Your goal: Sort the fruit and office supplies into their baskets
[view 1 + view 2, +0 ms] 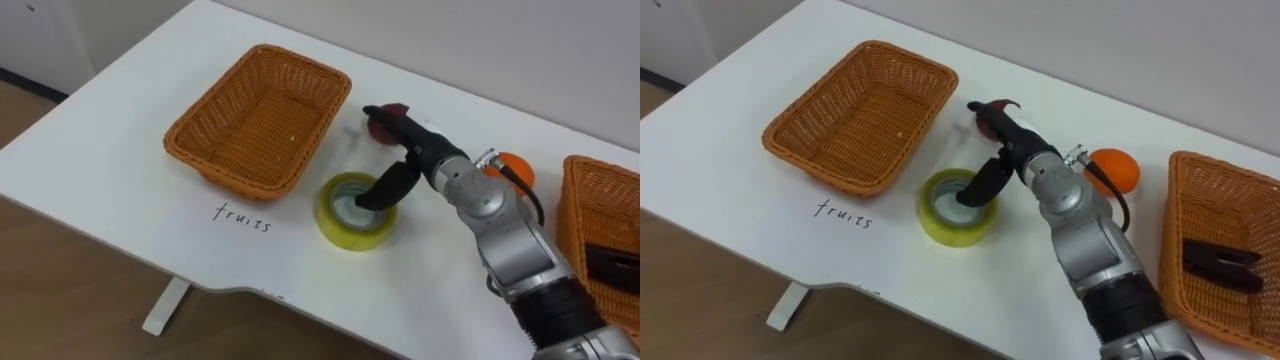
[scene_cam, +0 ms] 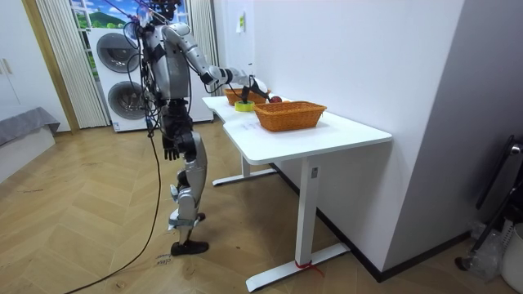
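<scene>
My right hand [image 1: 412,140] reaches over the white table, fingers stretched out on top of a dark red fruit [image 1: 379,127] beside the fruit basket. Its thumb [image 1: 385,187] points down into the hole of a yellow tape roll [image 1: 352,228] lying flat. An orange [image 1: 519,171] sits behind my forearm. The left wicker basket [image 1: 232,132], labelled "fruits" on the table, is empty. The right wicker basket [image 1: 1212,200] holds a dark office item [image 1: 1218,262]. My left hand [image 2: 170,150] hangs relaxed at my side in the room view.
The table [image 1: 100,180] has its near edge close to the tape roll and the handwritten label. A wall runs right behind the table. I stand at the table's long front side, with washing machines [image 2: 122,73] behind me.
</scene>
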